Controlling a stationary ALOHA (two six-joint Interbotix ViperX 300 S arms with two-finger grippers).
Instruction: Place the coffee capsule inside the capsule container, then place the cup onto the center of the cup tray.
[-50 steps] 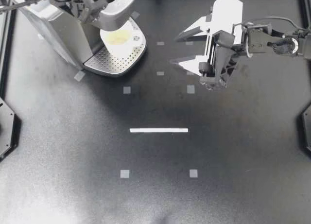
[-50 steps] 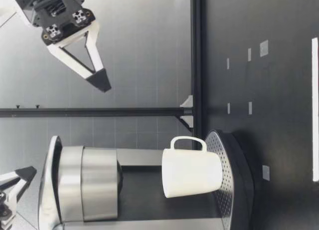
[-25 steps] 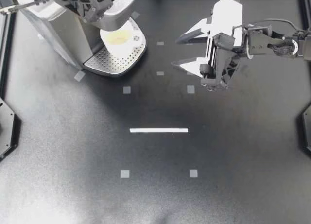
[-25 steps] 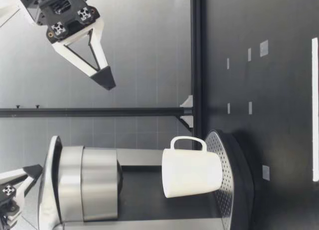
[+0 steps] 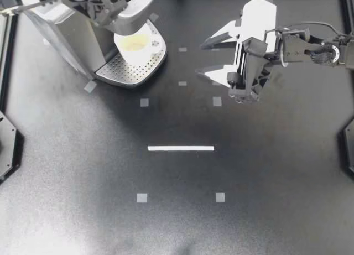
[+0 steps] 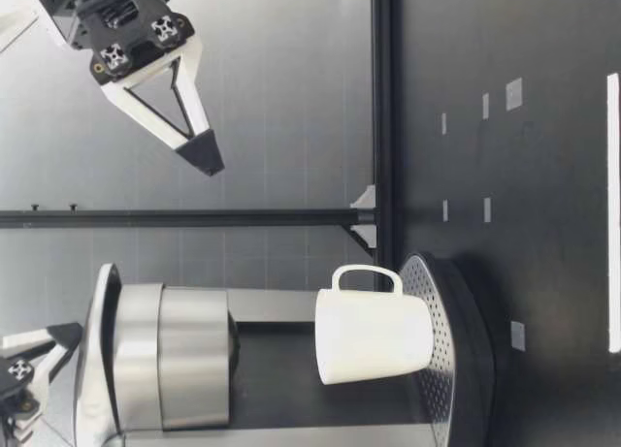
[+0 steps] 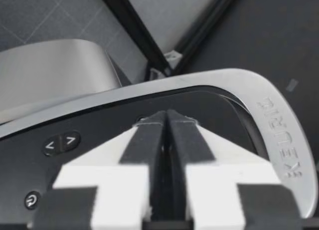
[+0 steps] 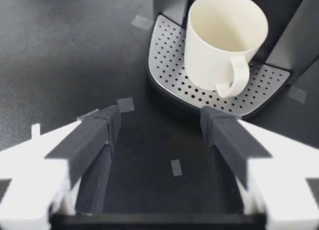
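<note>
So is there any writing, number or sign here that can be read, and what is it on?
Silver rim of the coffee machine: raised lettering, a maker's name, not spelled out here.
Black panel: arrow button with two small arrows, one pointing each way.
Same panel: power sign, a ringed stroke.
Cup: no print.
Tape marks on the table: blank.
No numbers anywhere.

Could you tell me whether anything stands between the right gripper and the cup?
Nothing visible does: only bare black tabletop lies between my open right gripper and the white handled cup on the perforated metal tray.
</note>
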